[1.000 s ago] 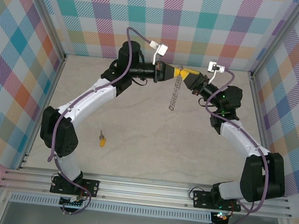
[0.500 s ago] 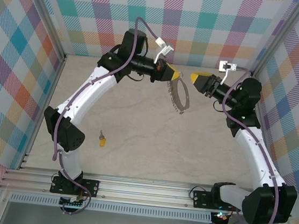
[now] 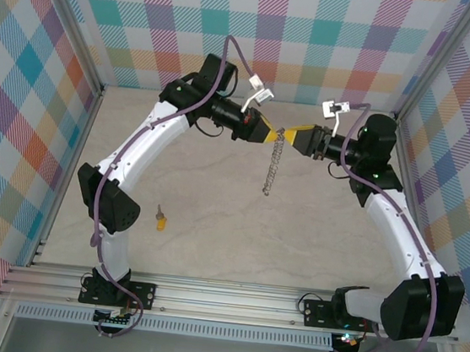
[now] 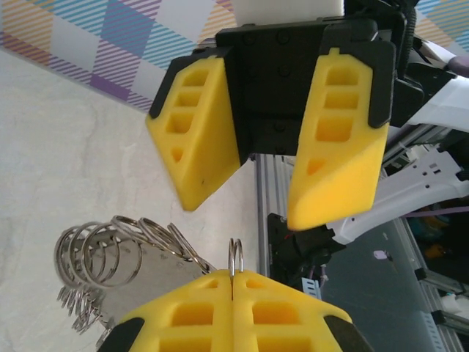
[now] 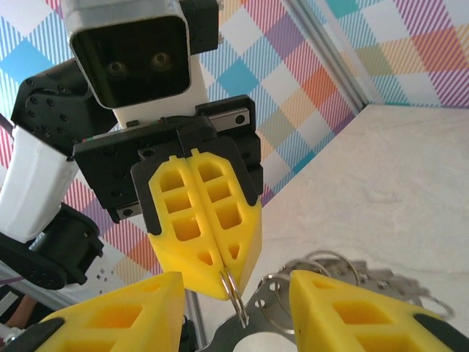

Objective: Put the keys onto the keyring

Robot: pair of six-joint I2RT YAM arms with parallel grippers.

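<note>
Top external shows my right gripper (image 3: 297,138) is back in, jaws half open and empty around the keyring (image 3: 273,168) my left gripper (image 3: 271,133) pinches shut mid-air, but the key (image 3: 160,219) lies untouched on the table (image 3: 236,244), so no threading yet.

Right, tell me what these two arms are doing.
The left gripper is shut on one small ring of the keyring, holding it up off the table so the rest dangles. The right gripper faces it, open, with that ring between its jaws. The key lies on the table near the left arm, not yet picked up.
</note>
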